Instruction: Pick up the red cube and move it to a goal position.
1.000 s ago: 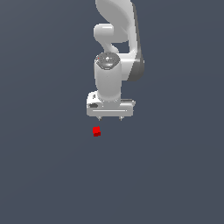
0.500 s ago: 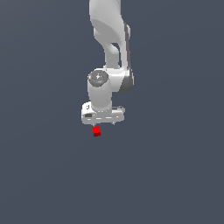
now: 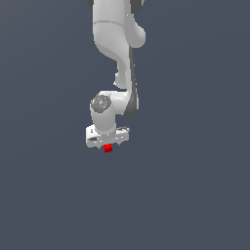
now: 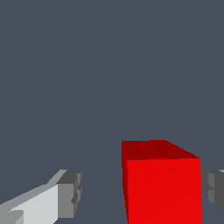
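The red cube [image 3: 108,148] lies on the dark grey floor, partly covered by the white hand in the exterior view. My gripper [image 3: 107,144] is lowered right over it, fingers down around it. In the wrist view the cube [image 4: 162,188] sits between the two grey fingertips [image 4: 69,194]. It is close to one finger and has a clear gap to the other. The gripper [image 4: 142,194] is open and does not squeeze the cube.
A flat dark grey floor [image 3: 195,195] lies all around. The white arm [image 3: 117,44] rises above the hand toward the top of the exterior view.
The hand has come down and toward the exterior view's left, from above and beside the cube to directly over it. The cube has not moved.
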Robot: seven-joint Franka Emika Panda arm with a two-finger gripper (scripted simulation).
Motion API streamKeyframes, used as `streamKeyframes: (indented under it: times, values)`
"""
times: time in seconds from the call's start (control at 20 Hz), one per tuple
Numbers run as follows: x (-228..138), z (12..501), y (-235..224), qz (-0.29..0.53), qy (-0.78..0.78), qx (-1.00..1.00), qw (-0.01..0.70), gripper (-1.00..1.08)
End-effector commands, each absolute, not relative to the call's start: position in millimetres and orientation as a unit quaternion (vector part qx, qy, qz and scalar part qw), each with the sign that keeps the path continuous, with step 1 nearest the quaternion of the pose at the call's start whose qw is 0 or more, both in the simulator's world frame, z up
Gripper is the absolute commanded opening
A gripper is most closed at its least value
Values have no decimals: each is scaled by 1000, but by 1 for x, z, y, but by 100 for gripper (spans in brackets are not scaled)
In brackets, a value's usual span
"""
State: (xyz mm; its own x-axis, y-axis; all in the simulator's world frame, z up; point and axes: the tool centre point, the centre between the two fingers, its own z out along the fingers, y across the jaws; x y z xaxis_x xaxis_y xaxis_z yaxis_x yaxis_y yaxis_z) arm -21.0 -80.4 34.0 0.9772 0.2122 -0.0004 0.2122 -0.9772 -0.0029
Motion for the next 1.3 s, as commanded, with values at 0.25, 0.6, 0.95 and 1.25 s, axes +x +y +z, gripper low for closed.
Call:
streamKeyframes:
  times: [0.25,0.6,0.95,1.25]
  values:
    - [-19,18,-90,0,-123,-992,0,100]
    - [-18,20,-89,0,-121,-993,0,-100]
    - [-18,20,-89,0,-121,-993,0,-100]
    - [-18,27,-89,0,-121,-993,0,-100]
